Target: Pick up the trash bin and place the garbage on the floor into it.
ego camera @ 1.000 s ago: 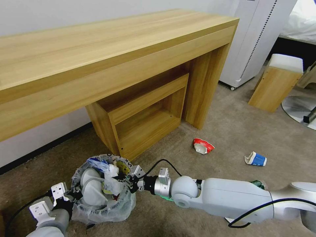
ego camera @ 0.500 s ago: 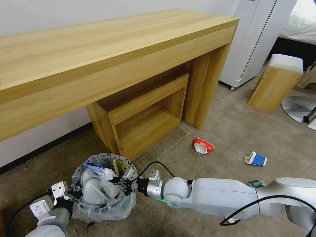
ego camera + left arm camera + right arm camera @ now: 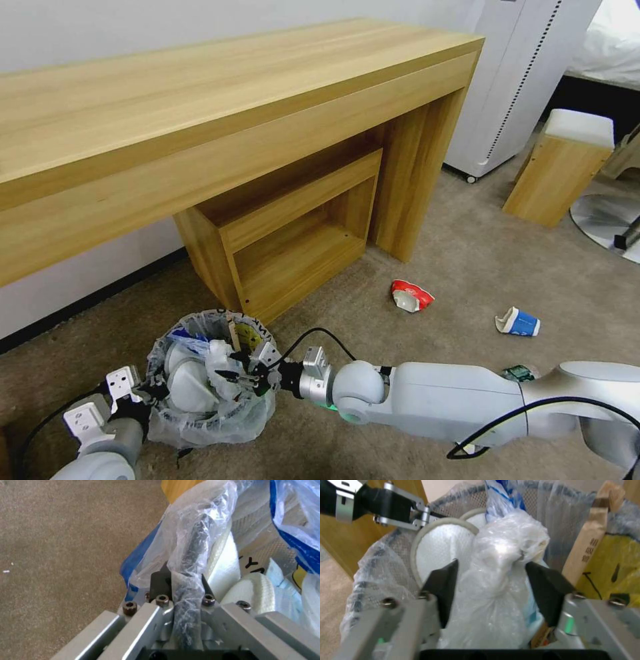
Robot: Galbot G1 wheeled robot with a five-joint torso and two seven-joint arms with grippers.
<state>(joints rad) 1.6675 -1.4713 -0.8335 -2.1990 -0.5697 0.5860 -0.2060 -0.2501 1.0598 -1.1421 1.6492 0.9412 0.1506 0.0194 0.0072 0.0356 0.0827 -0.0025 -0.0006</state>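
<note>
The left gripper pinches the bag-covered rim of the bin, its jaws pressed onto the rim from either side. The right gripper hangs over the bin's mouth with jaws spread; a crumpled clear wrapper sits between them, and whether the pads touch it I cannot tell. Beyond the jaws lie a slipper and a brown paper sleeve. A red cup and a blue cup lie apart on the carpet.
</note>
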